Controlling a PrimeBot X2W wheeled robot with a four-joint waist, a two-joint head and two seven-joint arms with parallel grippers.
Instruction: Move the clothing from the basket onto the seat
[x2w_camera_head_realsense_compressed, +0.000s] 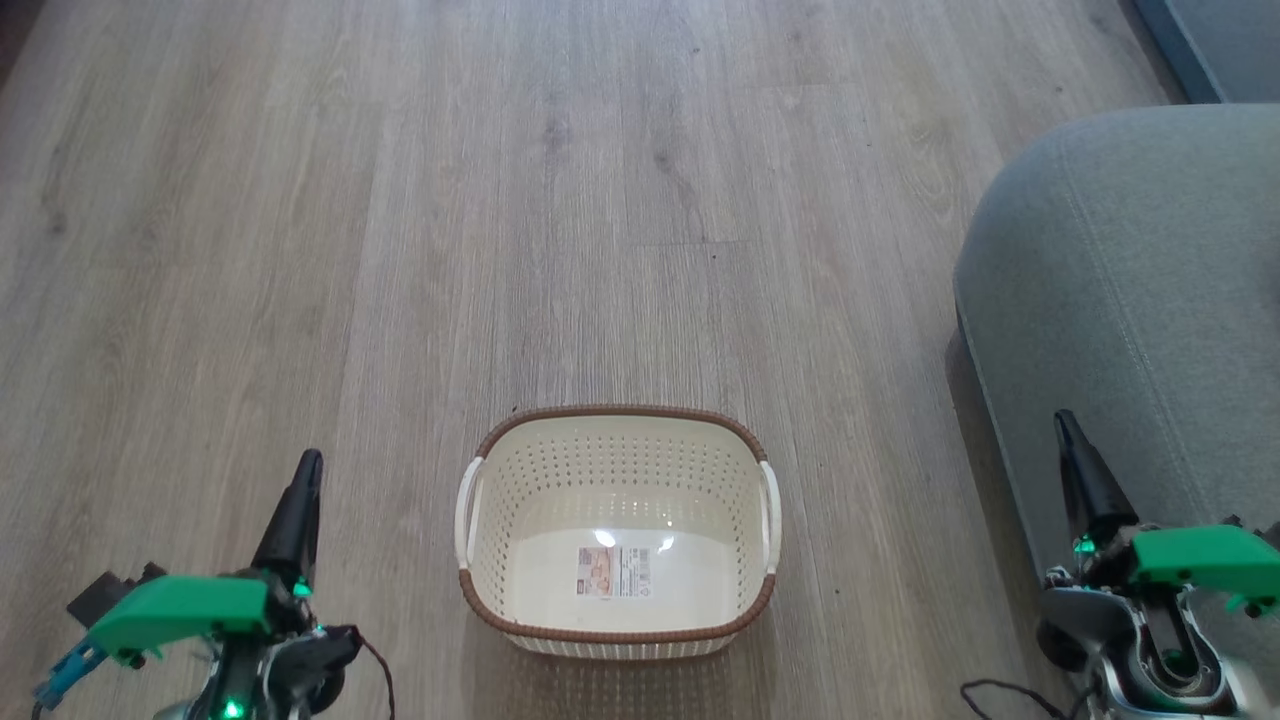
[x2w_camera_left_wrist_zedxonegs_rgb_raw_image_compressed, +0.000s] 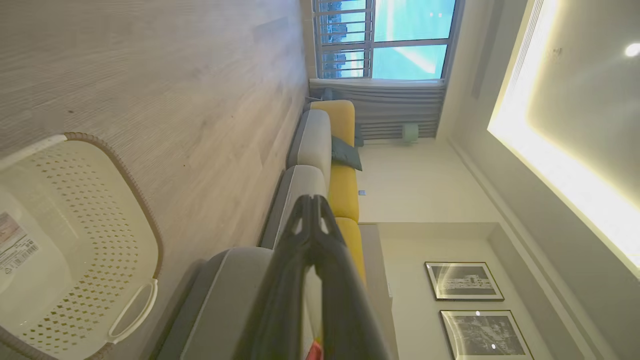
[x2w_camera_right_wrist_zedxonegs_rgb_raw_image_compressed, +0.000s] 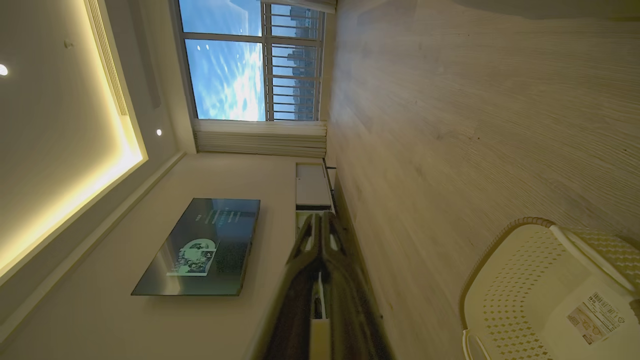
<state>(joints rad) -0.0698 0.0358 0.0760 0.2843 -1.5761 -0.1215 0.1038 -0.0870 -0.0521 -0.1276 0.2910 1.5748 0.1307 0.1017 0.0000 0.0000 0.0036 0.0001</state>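
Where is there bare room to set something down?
The basket holds just its label sticker. The seat shows a bare top. Wide wood floor lies beyond the basket. Tightest: beside the seat, where the right gripper hangs.

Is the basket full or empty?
Empty. The basket shows a bare floor with only its label; nothing lies in it.

One label sticker (x2w_camera_head_realsense_compressed: 614, 572) on basket (x2w_camera_head_realsense_compressed: 620, 412) floor, between left end effector (x2w_camera_head_realsense_compressed: 309, 466) and right end effector (x2w_camera_head_realsense_compressed: 1066, 428). Barcode (x2w_camera_right_wrist_zedxonegs_rgb_raw_image_compressed: 598, 304) and printed lines on it, too small to read. Wall screen (x2w_camera_right_wrist_zedxonegs_rgb_raw_image_compressed: 200, 250) left of right end effector's fingers in right wrist view: faint text line, blurred. Nothing legible anywhere.
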